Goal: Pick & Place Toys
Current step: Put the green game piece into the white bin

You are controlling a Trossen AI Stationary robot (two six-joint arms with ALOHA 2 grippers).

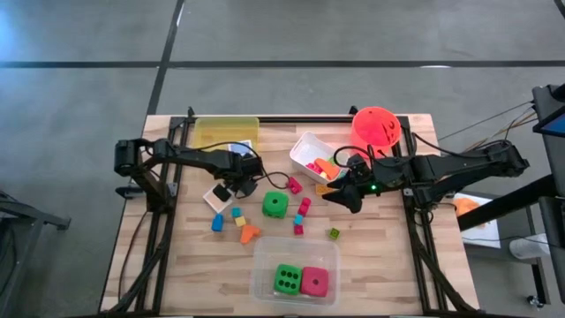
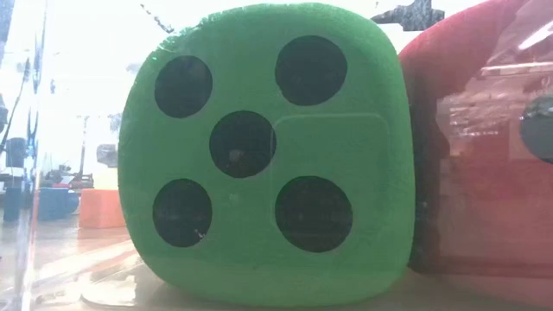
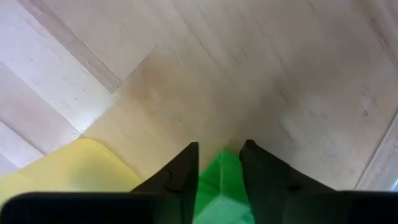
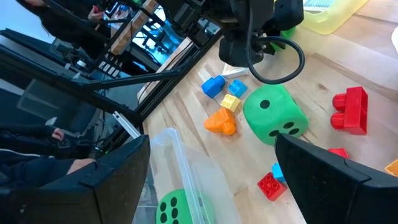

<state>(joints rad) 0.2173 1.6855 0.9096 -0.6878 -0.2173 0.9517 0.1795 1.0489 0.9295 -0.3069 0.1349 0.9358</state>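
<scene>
My left gripper [image 1: 245, 184] is shut on a small green block [image 3: 222, 186], left of the loose green die [image 1: 275, 205] that rests on the table. My right gripper [image 1: 350, 196] hangs open and empty beside the white tub [image 1: 305, 141], with the die [image 4: 273, 115] ahead of it. Loose blocks lie on the wood: blue [image 1: 217, 223], yellow-blue [image 1: 237, 215], orange [image 1: 250, 233], pink [image 1: 303, 210], red [image 1: 294, 185], small green [image 1: 334, 233]. A clear tub [image 1: 296, 247] near the front edge holds a green die [image 2: 259, 155] and a pink die [image 2: 484, 147]. My left gripper pinches the green block [image 3: 221, 169] between its two fingers, which point down at the table. The block shows only in the gap between the fingers; which part of it they hold is hidden by the fingers. It appears clear of the wood below.
A yellow tub [image 1: 227, 131] stands at the far left, an orange bucket [image 1: 375, 125] at the far right. The white tub holds several toys. A white tile [image 1: 216, 194] lies under the left arm. Bare wood lies along the table's front left and front right.
</scene>
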